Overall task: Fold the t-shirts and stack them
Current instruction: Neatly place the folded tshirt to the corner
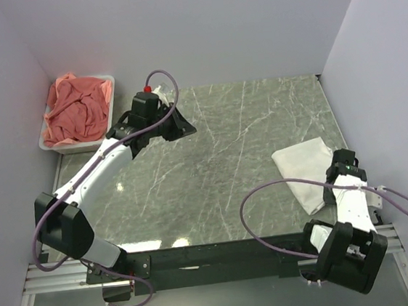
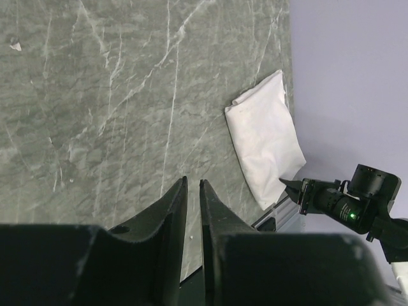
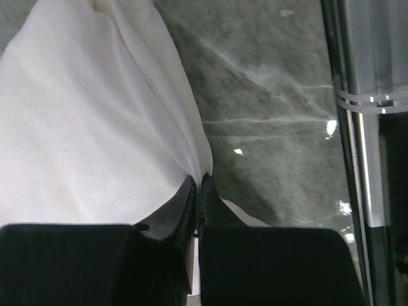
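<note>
A: Where the right gripper sits by the near edge, how are its jaws?
B: Pressed together, pinching an edge of the white t-shirt, which lies folded on the right of the tabletop.
A: Left gripper?
B: Jaws nearly touching, nothing between.
A: Far left corner?
B: Salmon-pink t-shirts heaped in the white tub.

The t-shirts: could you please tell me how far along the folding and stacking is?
Done: one white t-shirt lies folded on the right side of the table. In hand: the right hand is closed on its edge; the left hand holds nothing. Left: the salmon-pink t-shirts lie crumpled in the white tub, unfolded and unstacked.
</note>
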Tool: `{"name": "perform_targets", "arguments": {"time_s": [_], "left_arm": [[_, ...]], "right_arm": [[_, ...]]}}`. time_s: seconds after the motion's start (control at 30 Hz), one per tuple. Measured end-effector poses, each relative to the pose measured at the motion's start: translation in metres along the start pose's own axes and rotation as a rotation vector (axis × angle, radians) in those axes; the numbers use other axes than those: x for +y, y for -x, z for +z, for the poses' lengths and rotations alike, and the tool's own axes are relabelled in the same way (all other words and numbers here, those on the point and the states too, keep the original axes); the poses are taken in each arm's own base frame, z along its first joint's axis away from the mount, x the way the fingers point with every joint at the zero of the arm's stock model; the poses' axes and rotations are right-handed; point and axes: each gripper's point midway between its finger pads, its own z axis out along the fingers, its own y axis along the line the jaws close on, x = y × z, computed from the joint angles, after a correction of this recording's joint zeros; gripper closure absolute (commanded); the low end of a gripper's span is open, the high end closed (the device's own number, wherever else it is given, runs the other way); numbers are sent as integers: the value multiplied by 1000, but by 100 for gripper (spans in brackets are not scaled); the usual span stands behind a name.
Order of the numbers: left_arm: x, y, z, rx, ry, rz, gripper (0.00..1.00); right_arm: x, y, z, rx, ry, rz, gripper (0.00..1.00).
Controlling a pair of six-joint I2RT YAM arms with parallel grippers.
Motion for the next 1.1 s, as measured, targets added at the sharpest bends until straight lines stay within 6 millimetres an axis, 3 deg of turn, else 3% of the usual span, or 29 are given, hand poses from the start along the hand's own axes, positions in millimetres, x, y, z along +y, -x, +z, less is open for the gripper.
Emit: {"name": "perform_targets", "arguments": {"time_s": [0.53, 0.6, 0.63, 0.73, 0.83, 1.0, 1.07, 1.1], "left_arm": [[8, -20, -20, 0, -9, -2, 79], [10, -22, -19, 4, -5, -4, 79], [11, -22, -19, 4, -5, -5, 79], [11, -22, -20, 3, -5, -4, 78], [9, -21, -21, -3, -12, -3, 78], [9, -21, -21, -2, -13, -3, 78], [9, -21, -21, -2, -12, -3, 78], [9, -21, -21, -2, -12, -3, 78]], "right_arm": [[-23, -20, -3, 96, 21, -4, 100], [-25, -22, -4, 107, 22, -6, 83], [-25, -22, -4, 107, 21, -6, 65], [-30, -20, -7, 106, -8, -35, 41], [-26, -12, -18, 98, -37, -86, 38], [1, 9, -40, 59, -37, -165, 40], [10, 13, -44, 54, -7, -213, 32], [14, 12, -46, 56, 18, -253, 24]]}}
